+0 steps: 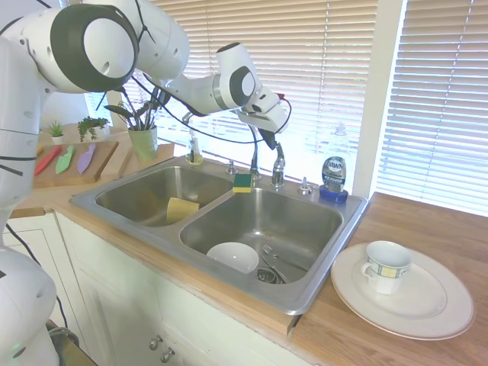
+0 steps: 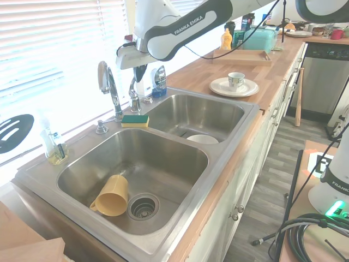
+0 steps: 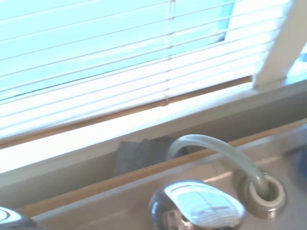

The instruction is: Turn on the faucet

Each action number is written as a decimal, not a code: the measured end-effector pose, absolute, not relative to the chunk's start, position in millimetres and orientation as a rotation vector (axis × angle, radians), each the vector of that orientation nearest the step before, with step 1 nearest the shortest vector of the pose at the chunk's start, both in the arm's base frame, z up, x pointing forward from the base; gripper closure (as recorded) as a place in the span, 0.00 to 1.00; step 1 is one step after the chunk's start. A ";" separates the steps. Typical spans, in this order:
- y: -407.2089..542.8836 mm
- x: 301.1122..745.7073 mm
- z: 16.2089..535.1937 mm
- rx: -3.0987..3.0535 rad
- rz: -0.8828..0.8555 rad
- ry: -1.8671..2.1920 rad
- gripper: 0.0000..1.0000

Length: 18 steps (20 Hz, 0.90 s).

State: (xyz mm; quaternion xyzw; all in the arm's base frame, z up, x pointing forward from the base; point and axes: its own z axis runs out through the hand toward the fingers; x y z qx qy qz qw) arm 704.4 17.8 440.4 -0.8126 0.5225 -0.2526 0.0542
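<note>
The faucet stands on the sink's back ledge between the two basins. Its thin arched spout rises beside the short chrome lever handle. Much of the spout is covered by my arm in the first exterior view. My gripper points down and hangs just above the lever handle, a small gap apart. The handle's rounded chrome top fills the near edge of the wrist view. No water runs from the spout.
A green-and-yellow sponge lies on the ledge by the faucet's base. A blue-labelled soap bottle and a small chrome knob stand to one side. Window blinds hang close behind. A white bowl and a yellow cup lie in the basins.
</note>
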 end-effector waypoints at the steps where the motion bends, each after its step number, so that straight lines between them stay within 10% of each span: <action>1: 17.4 703.9 439.2 -2.469 -0.768 1.587 1.00; 18: 9.5 599.4 381.6 -2.716 -0.135 1.646 1.00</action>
